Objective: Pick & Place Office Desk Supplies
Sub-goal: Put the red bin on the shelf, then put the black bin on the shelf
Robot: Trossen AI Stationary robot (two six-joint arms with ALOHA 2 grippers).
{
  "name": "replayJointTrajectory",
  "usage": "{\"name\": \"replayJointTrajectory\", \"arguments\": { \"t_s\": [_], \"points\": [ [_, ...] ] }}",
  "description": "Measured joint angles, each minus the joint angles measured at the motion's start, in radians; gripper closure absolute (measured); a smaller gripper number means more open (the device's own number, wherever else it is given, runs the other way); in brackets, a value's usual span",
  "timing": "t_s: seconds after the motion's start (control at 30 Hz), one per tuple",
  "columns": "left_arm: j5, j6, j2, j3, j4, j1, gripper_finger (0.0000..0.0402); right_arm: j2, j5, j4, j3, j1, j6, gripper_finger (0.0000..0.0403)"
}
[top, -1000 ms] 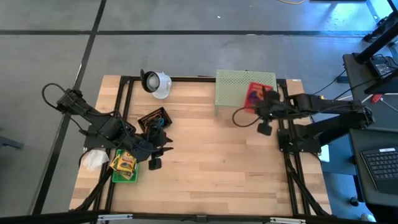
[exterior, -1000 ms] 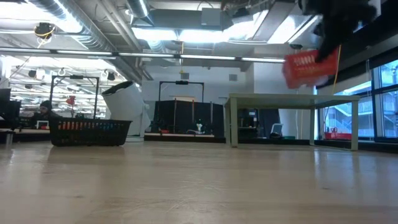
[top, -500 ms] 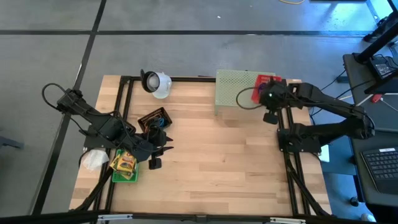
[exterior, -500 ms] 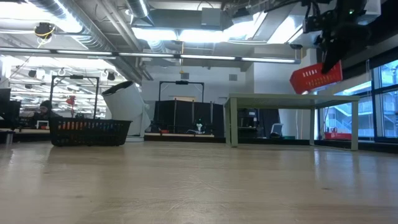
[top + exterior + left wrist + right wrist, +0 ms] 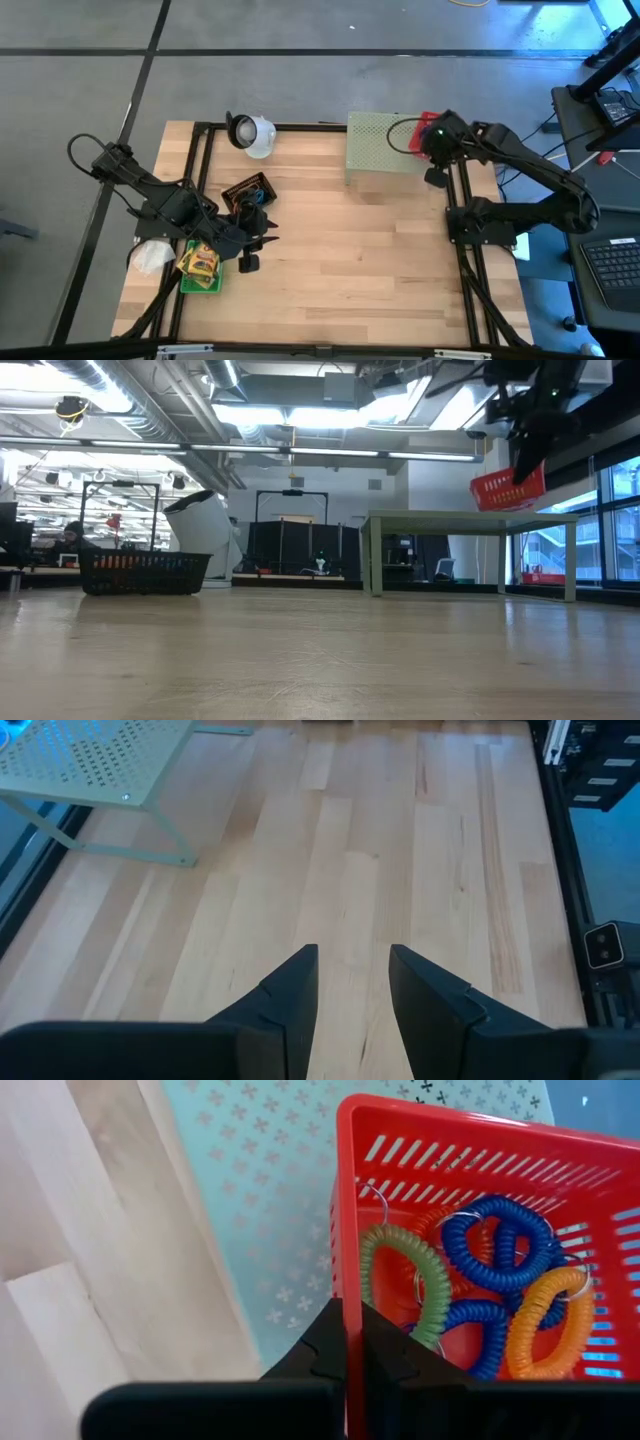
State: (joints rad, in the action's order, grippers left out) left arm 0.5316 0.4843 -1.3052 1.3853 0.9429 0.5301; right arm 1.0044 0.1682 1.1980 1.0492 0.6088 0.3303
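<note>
My right gripper (image 5: 352,1348) is shut on a red mesh basket (image 5: 428,122) that holds coiled loops in blue (image 5: 500,1245), green (image 5: 400,1270) and orange (image 5: 555,1320). It hangs over the right end of the pale green mesh stand (image 5: 385,140); the low view shows the basket (image 5: 510,488) in the air above the stand top. My left gripper (image 5: 352,982) is open and waits high over the table's left part, beside a black basket (image 5: 247,190). Yellow-green crayon boxes (image 5: 200,264) lie at the left edge. My right gripper pinches the red basket's side wall at its rim (image 5: 350,1295), one finger inside the basket and one outside. The basket is lifted clear, slightly tilted, below the gripper (image 5: 525,455) and above the stand (image 5: 250,1210).
A white cup-shaped object with a black opening (image 5: 250,132) lies near the far edge, left of the stand. A white crumpled thing (image 5: 152,257) sits by the crayon boxes. Bare wood spreads over the table's middle and near part (image 5: 350,260).
My right gripper has carried the red basket toward the table's far right corner, from beside the stand's near right part to over its right end. It has stayed shut on the basket, which has turned somewhat with the wrist.
</note>
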Motion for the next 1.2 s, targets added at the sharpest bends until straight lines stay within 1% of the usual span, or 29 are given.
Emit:
{"name": "replayJointTrajectory", "arguments": {
  "t_s": [0.13, 0.3, 0.4, 0.63, 1.0, 1.1, 1.2],
  "points": [
    [0.0, 0.0, 0.0, 0.0, 0.0, 0.0, 0.0284, 0.011, -0.004, -0.002, 0.0, 0.007, 0.045, 0.0396],
    [0.0, 0.0, 0.0, 0.0, 0.0, 0.0, 0.0284, 0.029, -0.004, -0.002, 0.0, 0.012, 0.032, 0.0396],
    [0.0, 0.0, 0.0, 0.0, 0.0, 0.0, 0.0284, 0.036, -0.005, -0.008, 0.0, 0.012, 0.018, 0.0388],
    [-0.001, 0.002, 0.0, 0.0, 0.0, 0.0, 0.0284, 0.036, -0.004, -0.049, 0.0, 0.012, 0.002, 0.0339],
    [-0.001, 0.0, 0.0, 0.0, 0.0, 0.0, 0.0284, 0.034, -0.001, -0.061, 0.0, 0.012, -0.034, 0.0238],
    [-0.001, 0.0, 0.0, 0.0, 0.0, 0.0, 0.0284, 0.033, -0.001, -0.053, 0.017, 0.012, -0.04, 0.0219],
    [-0.001, 0.0, 0.0, 0.0, 0.0, 0.0, 0.0284, 0.033, -0.001, -0.048, 0.067, 0.011, -0.058, 0.0209]
  ]
}}
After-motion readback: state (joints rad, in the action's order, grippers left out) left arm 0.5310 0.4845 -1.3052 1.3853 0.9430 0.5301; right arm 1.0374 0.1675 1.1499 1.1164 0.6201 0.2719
